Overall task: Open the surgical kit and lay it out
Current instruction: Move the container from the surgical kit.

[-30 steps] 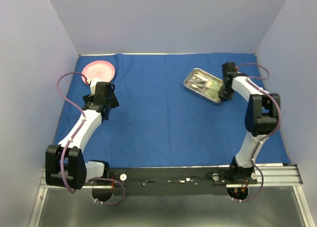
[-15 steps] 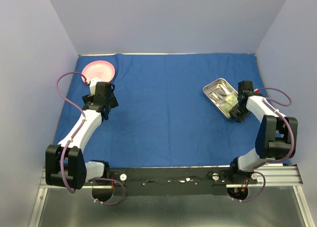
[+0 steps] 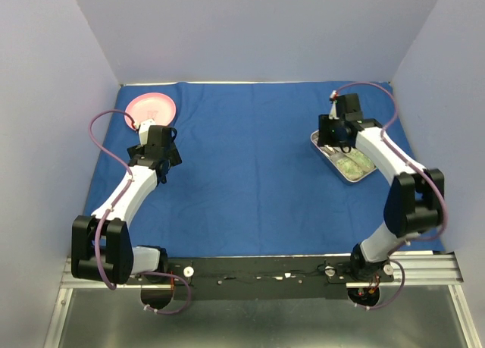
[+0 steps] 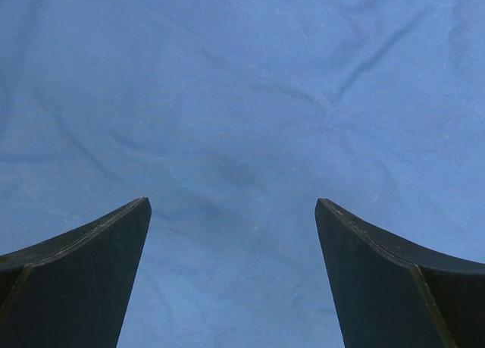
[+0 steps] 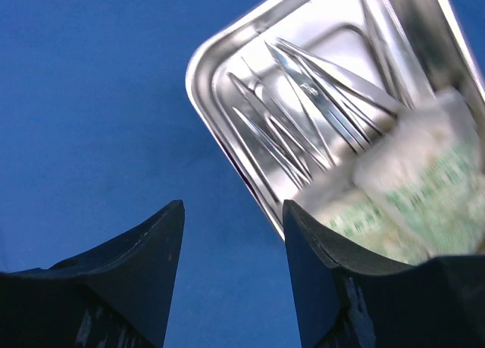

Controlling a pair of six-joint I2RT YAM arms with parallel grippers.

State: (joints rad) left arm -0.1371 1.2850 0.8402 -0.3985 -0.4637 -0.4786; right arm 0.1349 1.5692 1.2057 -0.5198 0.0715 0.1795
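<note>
Small rectangular steel tray sits far right on the royal-blue cloth wrap, long axis far-left to near-right. Right hand nearer, over its far-left corner, jaws apart, empty. Left hand wide apart, well left.
</note>
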